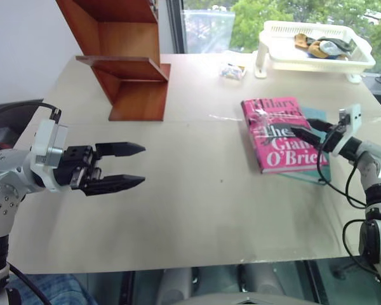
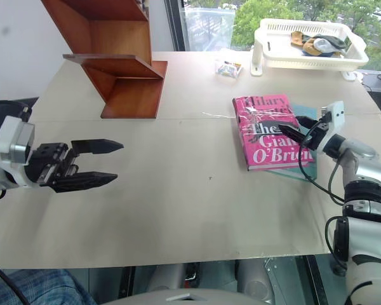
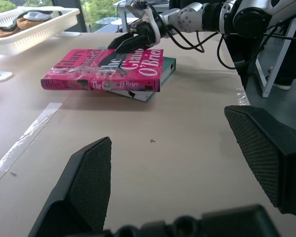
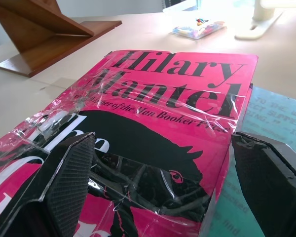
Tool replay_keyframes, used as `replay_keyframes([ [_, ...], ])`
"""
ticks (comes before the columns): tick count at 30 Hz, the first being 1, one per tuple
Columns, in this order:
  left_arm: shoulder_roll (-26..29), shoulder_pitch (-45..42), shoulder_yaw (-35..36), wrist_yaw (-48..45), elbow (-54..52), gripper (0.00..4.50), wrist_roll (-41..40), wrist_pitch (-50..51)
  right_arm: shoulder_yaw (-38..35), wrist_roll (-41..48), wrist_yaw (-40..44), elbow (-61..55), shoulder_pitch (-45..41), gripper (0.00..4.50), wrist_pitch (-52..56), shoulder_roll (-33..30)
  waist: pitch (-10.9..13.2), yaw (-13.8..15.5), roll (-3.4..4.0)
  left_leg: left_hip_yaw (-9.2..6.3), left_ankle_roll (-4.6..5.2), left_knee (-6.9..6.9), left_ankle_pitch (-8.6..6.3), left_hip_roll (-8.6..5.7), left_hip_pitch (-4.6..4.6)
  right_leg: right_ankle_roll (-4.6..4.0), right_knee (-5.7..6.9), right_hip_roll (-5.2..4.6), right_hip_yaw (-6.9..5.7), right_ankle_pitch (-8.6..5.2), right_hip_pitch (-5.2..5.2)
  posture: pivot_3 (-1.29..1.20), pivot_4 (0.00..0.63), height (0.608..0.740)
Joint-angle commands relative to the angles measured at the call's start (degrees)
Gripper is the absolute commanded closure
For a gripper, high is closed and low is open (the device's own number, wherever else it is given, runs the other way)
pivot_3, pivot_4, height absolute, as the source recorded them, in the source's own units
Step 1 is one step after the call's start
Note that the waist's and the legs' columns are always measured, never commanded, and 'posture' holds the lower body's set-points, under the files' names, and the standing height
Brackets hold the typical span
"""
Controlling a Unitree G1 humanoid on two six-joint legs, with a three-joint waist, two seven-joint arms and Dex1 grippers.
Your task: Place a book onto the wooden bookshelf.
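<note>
Pale table (image 1: pixel 197 210), and at twelve o'clock from the left gripper (image 1: pixel 136 166) stands the wooden bookshelf (image 1: pixel 130 63), reddish-brown, its lowest board low over the tabletop. Over at two o'clock sits a white basket (image 1: pixel 314 54) with odd bits inside, and just beside its near corner a small clear packet (image 1: pixel 232 71) of coloured pieces. The stretch of table from shelf to book lies bare; the left gripper hangs above that side, fingers spread wide, grasping nothing.

The book (image 1: pixel 280 135) lies flat at three o'clock from that gripper, bright pink, stacked on a teal book (image 1: pixel 317 170) that peeks out along its right and near edges. The right gripper (image 1: pixel 303 133) sits over the pink cover, jaws released and parted, not clamped on it.

The right wrist view gets in close: crinkled clear wrap over the cover, a black animal figure, "Hilary Mantel" in black, and a small line reading "of the Man Booker." The left wrist view catches the spine side-on. From the head views, white lettering reads "The Giant O'Brien."
</note>
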Motion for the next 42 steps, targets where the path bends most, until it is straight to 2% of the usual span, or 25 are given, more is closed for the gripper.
replay_keyframes([
  [1, 0.1, -0.7, 0.8, 0.0, -0.2, 0.31, -0.2, -0.7, 2.8, -2.6, 2.1, 2.0, 2.7, 0.00, -1.3, 0.5, 0.0, 0.0, -0.08, -0.01, 0.00, 0.00, 0.00, 0.00, 0.00, 0.00, 0.00, 0.00, -0.01, 0.00, 0.01, 0.00, 0.150, 0.740],
  [10, -0.2, -0.6, 0.6, 0.6, -0.4, 0.31, -0.2, -0.7, 3.7, -3.5, 5.5, 2.4, 3.5, 0.00, -1.5, -1.1, -0.3, 0.2, -0.50, -0.07, 0.00, 0.00, -0.01, 0.00, 0.07, -0.01, -0.02, -0.04, -0.07, 0.00, 0.06, 0.00, 0.150, 0.740],
  [19, -0.8, -0.6, 0.3, 0.9, -0.4, 0.31, 0.2, -1.0, 4.8, -3.2, 10.7, -0.9, 6.2, 0.00, 0.7, -2.0, -0.3, 0.1, -0.53, -0.08, 0.00, 0.00, -0.01, 0.01, 0.07, -0.01, -0.02, -0.07, -0.08, 0.00, 0.08, 0.00, 0.150, 0.740],
  [26, -1.2, -1.2, -0.3, 0.9, -0.1, 0.31, 0.8, -1.3, 4.5, -3.8, 8.6, -0.3, 6.0, 0.00, -0.2, -1.7, -0.3, 0.0, -0.57, -0.06, 0.12, 0.00, -0.09, 0.02, 0.09, -0.02, -0.01, -0.08, -0.06, 0.00, 0.08, 0.00, 0.150, 0.740],
  [34, -4.1, -4.8, -4.6, 3.2, 2.9, 0.31, 3.8, -3.1, 0.8, -1.3, 7.2, 0.5, 4.1, 0.00, -1.4, -3.9, -0.3, 0.1, -0.54, -0.04, 0.18, 0.00, -0.12, -0.01, 0.17, -0.03, 0.01, -0.11, -0.04, 0.03, 0.11, 0.00, 0.150, 0.740],
  [39, -6.4, -7.5, -7.5, 4.5, 4.7, 0.31, 3.8, -1.5, -2.7, 1.8, 7.3, -4.1, 5.8, 0.00, 0.5, -6.5, -0.2, 0.6, -0.34, -0.07, -0.02, 0.00, 0.01, -0.04, -0.02, -0.03, -0.02, -0.13, -0.08, 0.02, 0.05, 0.00, 0.150, 0.740],
  [42, -6.8, -8.5, -8.9, 4.2, 5.5, 0.31, 3.9, -1.1, -4.7, 4.9, 8.4, -10.2, 10.0, 0.00, 4.6, -8.2, -0.1, 0.9, -0.23, -0.06, -0.03, -0.01, 0.01, -0.06, -0.13, -0.02, -0.08, -0.11, -0.09, 0.02, -0.03, 0.00, 0.150, 0.740],
])
